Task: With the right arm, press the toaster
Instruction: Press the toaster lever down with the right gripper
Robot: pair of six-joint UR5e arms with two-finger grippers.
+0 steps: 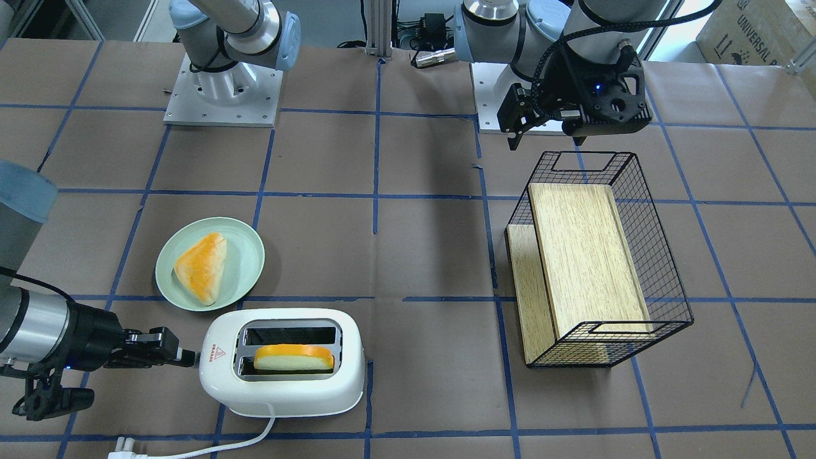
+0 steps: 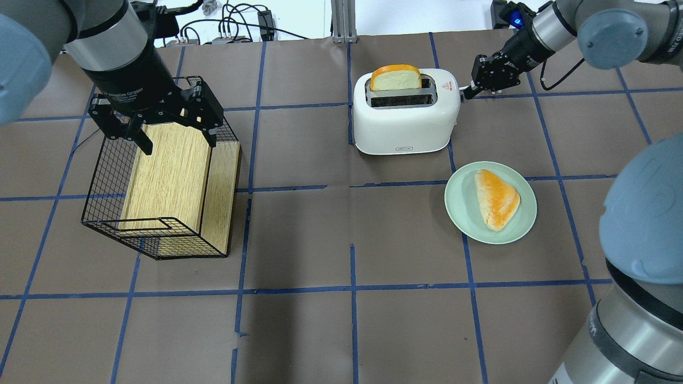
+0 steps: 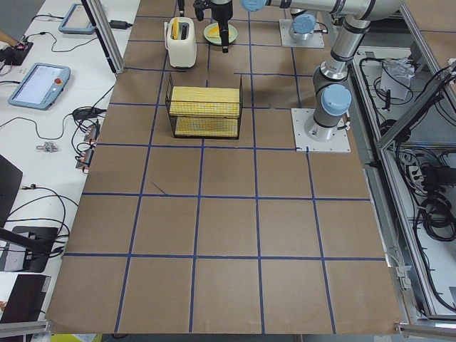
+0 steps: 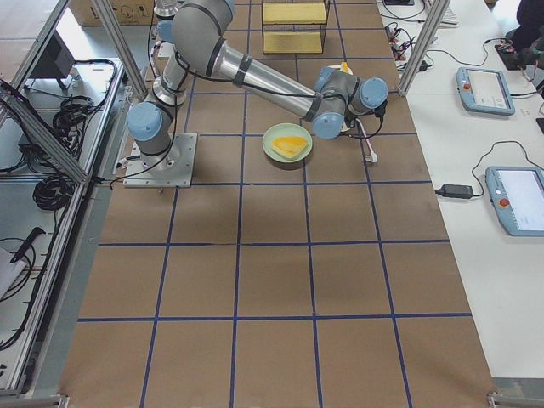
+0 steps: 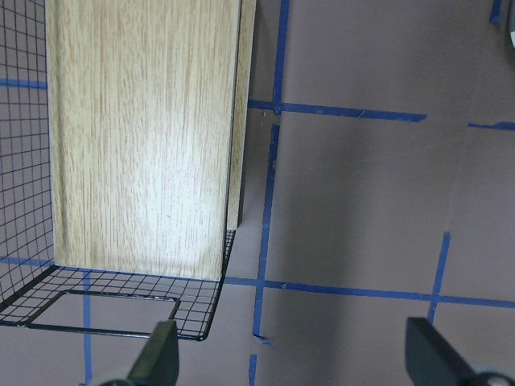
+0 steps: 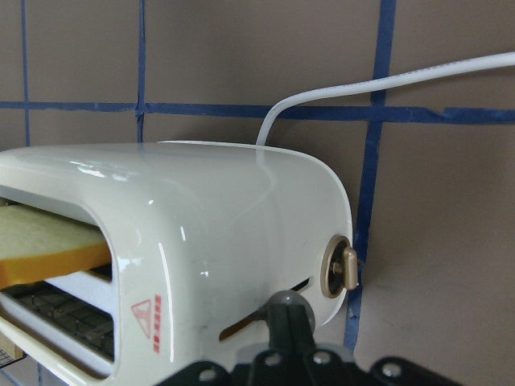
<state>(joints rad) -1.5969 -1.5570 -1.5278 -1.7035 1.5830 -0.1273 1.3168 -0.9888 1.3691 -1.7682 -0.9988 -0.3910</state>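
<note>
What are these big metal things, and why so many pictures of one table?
They are two robot arms, each ending in a claw. Six cameras look at once: two from above, two from the sides, one on each wrist. On the table stand a white toaster with a bread slice in one slot, a green plate with a triangular piece of bread, and a wire basket with two wooden boards inside. The right claw, shut, points at the toaster's end. The left claw hangs open over the basket. Neither holds anything.
</note>
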